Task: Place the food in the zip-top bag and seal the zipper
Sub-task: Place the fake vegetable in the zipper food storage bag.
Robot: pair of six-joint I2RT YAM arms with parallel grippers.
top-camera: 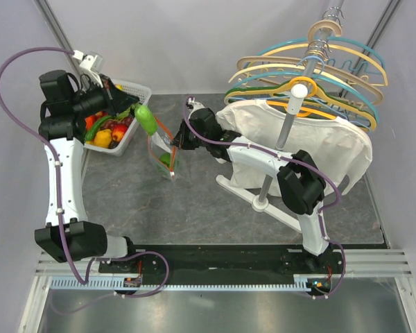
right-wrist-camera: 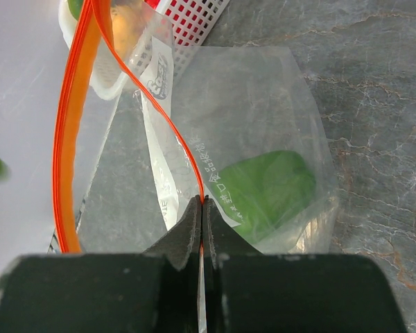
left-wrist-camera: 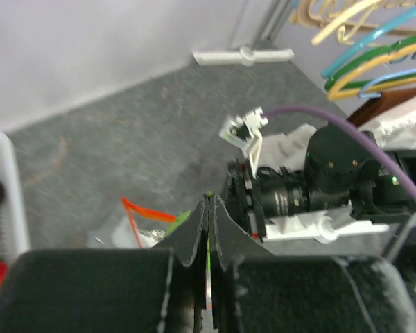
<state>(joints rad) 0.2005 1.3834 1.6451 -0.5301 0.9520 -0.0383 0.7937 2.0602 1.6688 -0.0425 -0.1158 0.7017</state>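
Your left hand (left-wrist-camera: pixel 208 208): fingers pressed together, clamped on the elongated glossy green toy piece (top-camera: pixel 145 118), which sits between the white lattice basket (top-camera: pixel 140 90) and the mouth of the crinkly transparent zip-top bag (right-wrist-camera: pixel 263 104).

Your right hand (right-wrist-camera: pixel 202 208): fingers together, pinching the thin red-orange zipper strip (right-wrist-camera: pixel 64 132). The mouth gapes and the bag is upright over the grey table (top-camera: pixel 194 208).

A second green toy piece (right-wrist-camera: pixel 267 191) lies inside the bag.

Your left wrist view shows only a green sliver between the fingers, and the bag there is blurred. The remaining food is in the basket, partly hidden by your left arm.
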